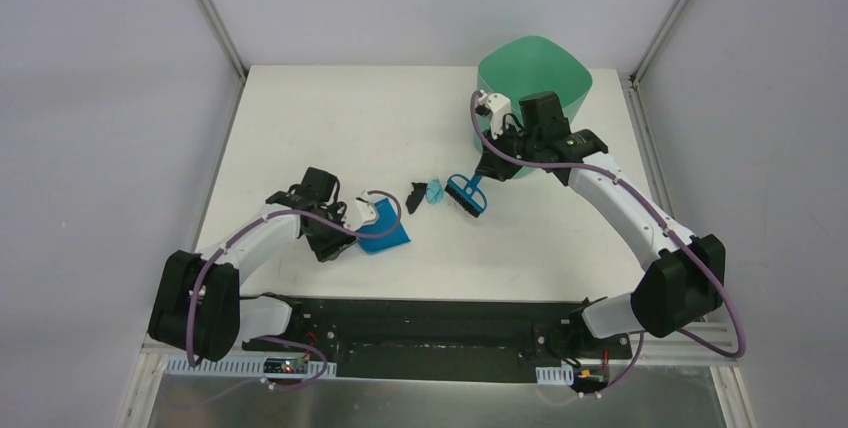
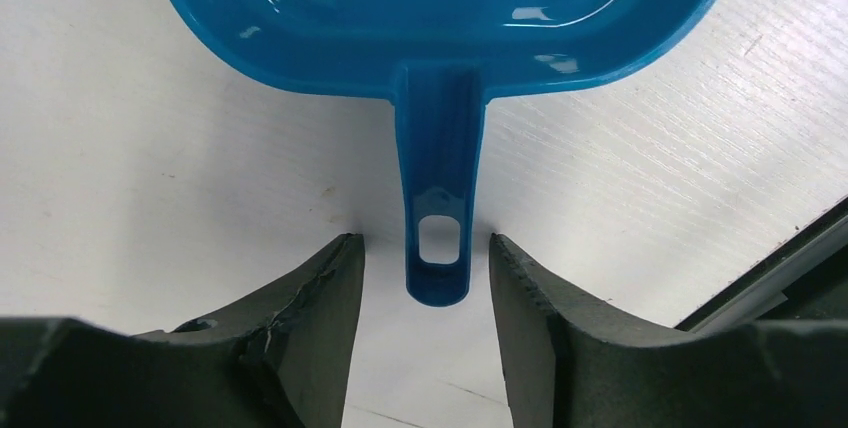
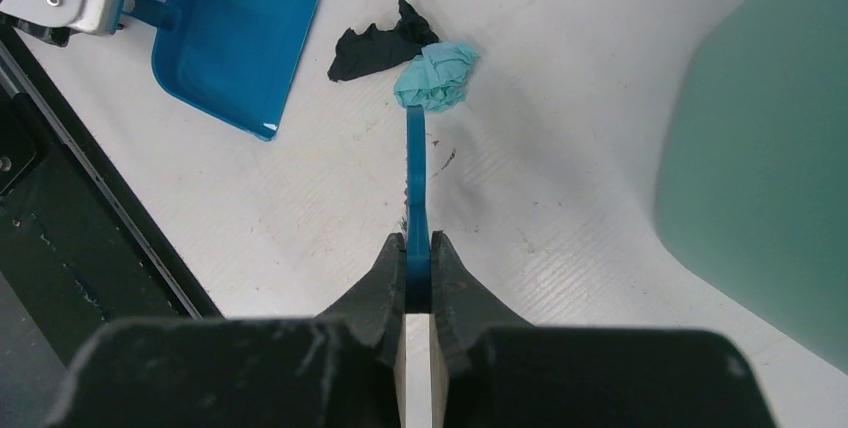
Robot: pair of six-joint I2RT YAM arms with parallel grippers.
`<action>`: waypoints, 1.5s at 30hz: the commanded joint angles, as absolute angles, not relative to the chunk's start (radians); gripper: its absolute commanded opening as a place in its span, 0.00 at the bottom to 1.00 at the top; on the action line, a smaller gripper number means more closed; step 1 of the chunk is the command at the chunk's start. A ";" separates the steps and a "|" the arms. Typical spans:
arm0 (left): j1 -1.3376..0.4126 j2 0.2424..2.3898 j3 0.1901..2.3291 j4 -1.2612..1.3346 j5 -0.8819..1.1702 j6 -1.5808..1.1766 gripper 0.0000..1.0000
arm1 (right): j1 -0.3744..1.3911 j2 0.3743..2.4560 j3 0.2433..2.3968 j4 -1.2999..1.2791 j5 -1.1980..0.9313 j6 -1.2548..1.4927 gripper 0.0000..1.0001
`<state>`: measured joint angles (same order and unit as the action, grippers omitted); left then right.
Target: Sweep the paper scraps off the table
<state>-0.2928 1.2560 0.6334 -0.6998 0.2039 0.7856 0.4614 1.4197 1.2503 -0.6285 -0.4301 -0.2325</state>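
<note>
Scraps (image 3: 420, 63) — crumpled black and teal — lie bunched; right pincer (image 3: 418, 240) clamps brush (image 3: 415, 163), left pincer (image 2: 425, 243) gapes astride dustpan handle (image 2: 440, 148).

Robot test cell in a laboratory. The white worktop (image 1: 330, 128) is enclosed at 9, 12 and 3 o'clock by plain grey panels (image 1: 100, 98) on aluminium posts (image 1: 210, 13). At 6 o'clock sit a black mounting plate (image 1: 440, 333) and exposed circuit boards (image 1: 285, 366).
</note>
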 commanded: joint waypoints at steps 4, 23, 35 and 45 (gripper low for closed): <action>-0.287 1.206 0.566 -0.631 0.265 0.864 0.47 | 0.459 1.415 1.284 -0.596 -0.457 -0.218 0.00; -0.287 1.160 0.826 -1.035 0.170 0.860 0.10 | 0.464 1.473 1.344 -0.589 -0.063 -0.179 0.00; -0.306 1.293 0.957 -1.181 0.092 0.813 0.03 | 0.648 1.739 1.562 -0.581 0.277 -0.115 0.00; -0.348 1.408 0.971 -1.104 0.066 0.768 0.02 | 0.744 1.935 1.749 -0.705 0.219 0.011 0.00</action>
<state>-0.3176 1.3884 0.9482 -1.1416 0.0959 0.7788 0.7158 1.9190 1.6962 -0.6567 0.2417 -0.0700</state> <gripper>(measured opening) 0.225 0.058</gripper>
